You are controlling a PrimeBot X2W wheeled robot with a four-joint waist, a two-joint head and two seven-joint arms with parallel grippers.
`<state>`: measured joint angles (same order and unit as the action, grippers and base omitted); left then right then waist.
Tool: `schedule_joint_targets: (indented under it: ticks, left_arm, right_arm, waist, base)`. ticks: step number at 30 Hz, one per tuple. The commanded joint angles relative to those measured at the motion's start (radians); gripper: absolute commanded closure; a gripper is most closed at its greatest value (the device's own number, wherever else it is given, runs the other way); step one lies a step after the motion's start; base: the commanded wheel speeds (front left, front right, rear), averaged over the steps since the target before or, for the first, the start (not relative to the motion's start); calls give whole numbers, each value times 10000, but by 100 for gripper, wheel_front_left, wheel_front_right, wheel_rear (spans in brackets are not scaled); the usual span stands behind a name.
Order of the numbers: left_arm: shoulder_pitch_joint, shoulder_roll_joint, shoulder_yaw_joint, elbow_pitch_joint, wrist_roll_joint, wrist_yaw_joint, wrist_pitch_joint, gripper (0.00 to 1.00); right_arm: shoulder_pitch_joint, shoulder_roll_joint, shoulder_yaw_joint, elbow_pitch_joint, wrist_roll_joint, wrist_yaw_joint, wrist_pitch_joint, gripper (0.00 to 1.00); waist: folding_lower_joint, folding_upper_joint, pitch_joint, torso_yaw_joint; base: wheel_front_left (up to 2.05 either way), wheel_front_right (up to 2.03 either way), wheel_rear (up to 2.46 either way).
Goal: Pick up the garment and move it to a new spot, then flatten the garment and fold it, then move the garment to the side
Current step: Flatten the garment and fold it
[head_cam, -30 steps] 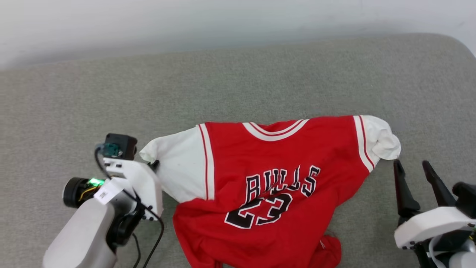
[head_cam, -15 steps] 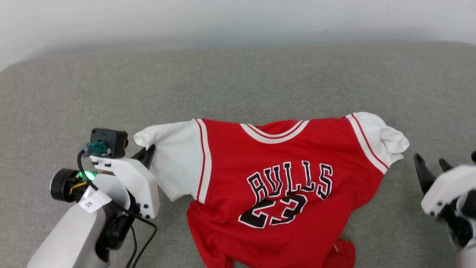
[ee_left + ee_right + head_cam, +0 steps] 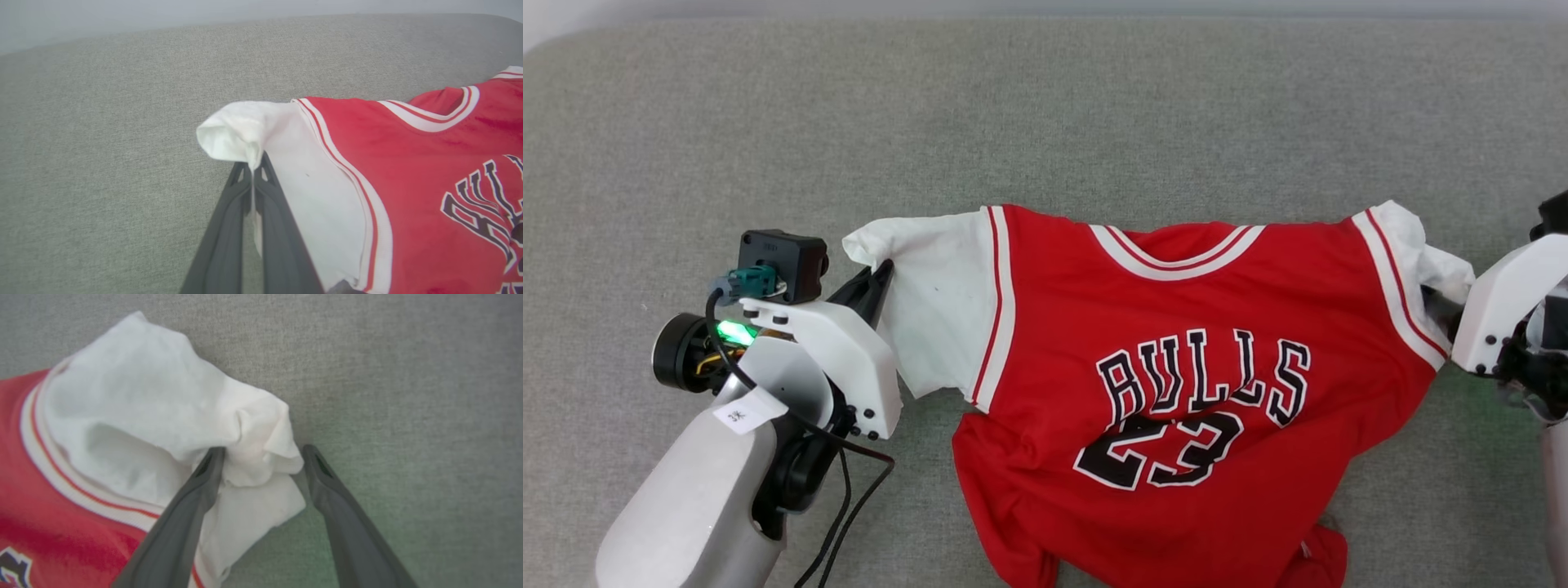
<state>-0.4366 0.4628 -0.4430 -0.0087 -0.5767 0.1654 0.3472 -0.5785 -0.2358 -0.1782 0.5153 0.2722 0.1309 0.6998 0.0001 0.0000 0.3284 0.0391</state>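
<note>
A red shirt (image 3: 1192, 367) is lying front-up and spread out on the grey surface (image 3: 1045, 114), with white short sleeves, red-and-white striped trim at the collar and shoulders, and its lower hem bunching in folds. Black letters edged in white are reading "BULLS" in an arc, with "23" beneath. The left tool (image 3: 252, 171) is pinching the cuff of one white sleeve, its fingers pressed together on the cloth, and the red body is stretching away to its right. The right tool (image 3: 264, 451) is standing wide apart, its fingers straddling the crumpled end of the other sleeve, one finger touching it; the red body is lying to its left. A white sticker (image 3: 739, 415) on the left forearm is carrying marks too small to read.
</note>
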Motion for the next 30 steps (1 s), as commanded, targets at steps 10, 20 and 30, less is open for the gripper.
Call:
schedule_joint_targets:
  ticks: [10, 20, 30]
  left_arm:
    - [-180, -49, 11, 337, -59, -85, -259, 100]
    - [-652, -125, 532, 267, -320, -43, -810, 100]
    - [-2966, -572, 1014, 1999, -735, -661, -1367, 100]
  right_arm:
    - [100, -194, 926, 1003, 430, -8, 740, 100]
    - [-502, -517, 974, -574, -53, -5, -805, 100]
    - [-1592, -754, 868, -1322, -534, -5, -1260, 100]
  waist:
    - [-1, 0, 99, 28]
    - [-1, 0, -759, -436]
    - [-1, 0, -1098, -769]
  base:
    - [0, 0, 0]
    - [0, 0, 0]
    - [0, 0, 0]
